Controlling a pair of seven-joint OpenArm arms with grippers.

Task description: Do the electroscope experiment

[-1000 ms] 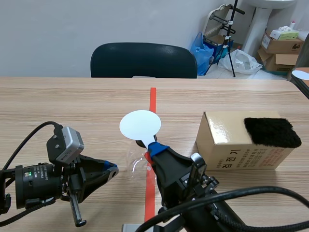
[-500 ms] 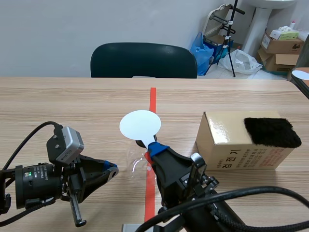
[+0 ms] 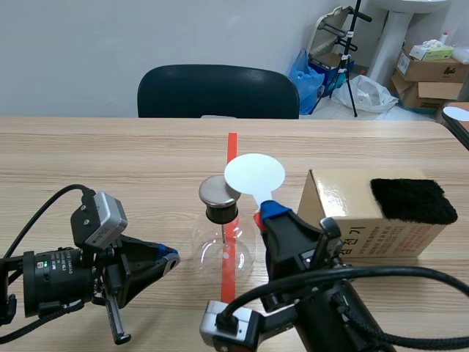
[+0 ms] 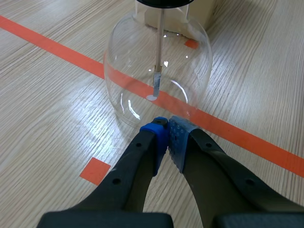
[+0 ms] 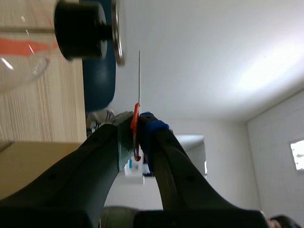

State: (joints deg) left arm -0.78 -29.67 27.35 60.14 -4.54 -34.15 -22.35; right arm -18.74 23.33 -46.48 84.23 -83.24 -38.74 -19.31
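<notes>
We see a round glass bottle [image 3: 222, 251] standing on the table [image 3: 110, 161], right on the red tape line [image 3: 231, 147]. It has a black plug [image 3: 221, 213] in its neck and a flat, shiny metal cap [image 3: 218, 191] on top. A thin metal stick [image 4: 160, 38] hangs down inside the glass, with a small strip at its end.

The right gripper [image 5: 137, 124] is lifted up beside the top of the bottle. Its two fingers are squeezed tight on the orange handle of a white round paddle [image 3: 254, 174]. The white circle stands up above the fingers, just beside the metal cap and a little higher. In the right wrist view we see the paddle from its thin edge, and a small gap shows between it and the cap.

The left gripper [image 4: 166, 127] is low over the table, on the left side of the bottle. Its fingers are pressed together with nothing between them. The tips point at the bottom of the glass and are very near it. We cannot tell if they touch it.

To the right of the bottle is a brown box [image 3: 381, 235] with a black fuzzy cloth [image 3: 412, 199] lying on top. A dark chair [image 3: 218, 92] stands at the far side of the table.
</notes>
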